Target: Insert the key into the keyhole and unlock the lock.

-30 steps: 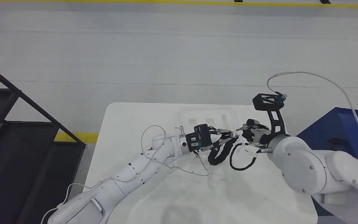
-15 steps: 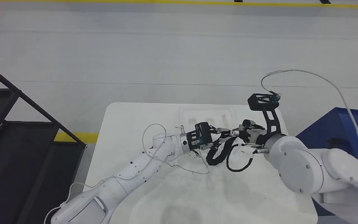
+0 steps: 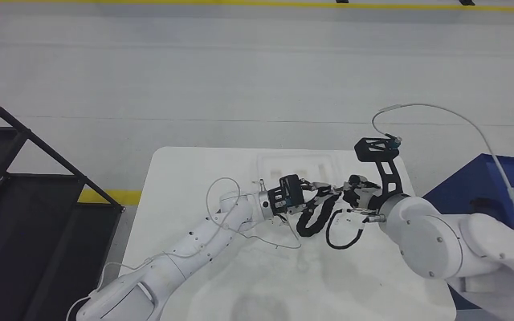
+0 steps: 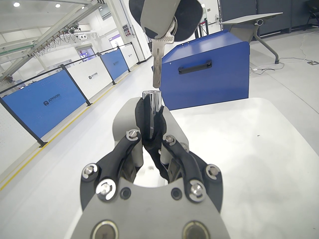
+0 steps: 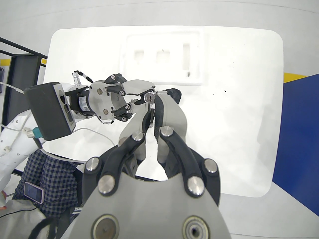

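Over the last second my right arm has barely shifted, holding the key close to the lock, and my left arm has barely shifted either. Now the key (image 4: 157, 58) points blade first at the lock (image 4: 152, 108), a shiny cylinder with a black sleeve around its lower part. The key's tip sits just off the end face and nearly in line with it, not yet inside the keyhole. My right pincer (image 4: 163, 29) is clamped on the key's head, with the blade sticking out past the fingertips. My left pincer (image 4: 149, 120) is closed around the lock's black-sleeved body, leaving the bare metal end standing clear of the pads. From my right wrist the lock's round face (image 5: 149, 97) shows just beyond my right pincer (image 5: 152, 108), and the left pincer (image 5: 139, 94) grips it from the side. Both are held in the air over the middle of the surface (image 3: 201, 184), a little toward its right edge; from above, the left pincer (image 3: 316, 193) and the right pincer (image 3: 341, 193) meet tip to tip there. A thick black cable (image 3: 309, 221) hangs from the lock toward the near edge. Between the pincers and the far edge lies a white tray (image 5: 129, 58) with shallow recesses. A blue box (image 4: 204, 75) stands on the floor beyond the right edge.
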Controlling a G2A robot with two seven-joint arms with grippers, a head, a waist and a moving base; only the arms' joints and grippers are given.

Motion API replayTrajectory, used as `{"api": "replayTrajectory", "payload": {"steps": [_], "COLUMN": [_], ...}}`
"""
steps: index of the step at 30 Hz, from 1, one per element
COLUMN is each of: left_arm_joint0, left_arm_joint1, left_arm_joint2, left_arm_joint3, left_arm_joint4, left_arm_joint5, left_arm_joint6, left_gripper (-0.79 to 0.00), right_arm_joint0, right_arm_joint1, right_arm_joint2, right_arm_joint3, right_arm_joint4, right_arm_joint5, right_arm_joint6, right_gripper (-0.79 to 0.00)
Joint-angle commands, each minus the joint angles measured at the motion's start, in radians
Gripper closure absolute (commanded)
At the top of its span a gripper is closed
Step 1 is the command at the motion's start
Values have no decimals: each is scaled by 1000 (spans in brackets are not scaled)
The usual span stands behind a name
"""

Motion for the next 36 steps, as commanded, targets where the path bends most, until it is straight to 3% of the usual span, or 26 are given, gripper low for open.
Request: {"api": "replayTrajectory", "payload": {"steps": [1, 36], "left_arm_joint0": [1, 12], "left_arm_joint1": [-1, -25], "left_arm_joint2": [-3, -24], "left_arm_joint3": [-2, 11], "left_arm_joint4": [6, 35], "left_arm_joint5": [-1, -45], "left_arm_joint6": [5, 40], "left_gripper": [0, 0], "right_arm_joint0": [0, -27], "right_arm_joint1": [1, -1], "right_arm_joint2": [-1, 14], "right_arm_joint3": [0, 0], "right_arm_joint4": [0, -25], "right_arm_joint5": [0, 0], "right_arm_joint6": [0, 0], "right_gripper": [0, 0]}}
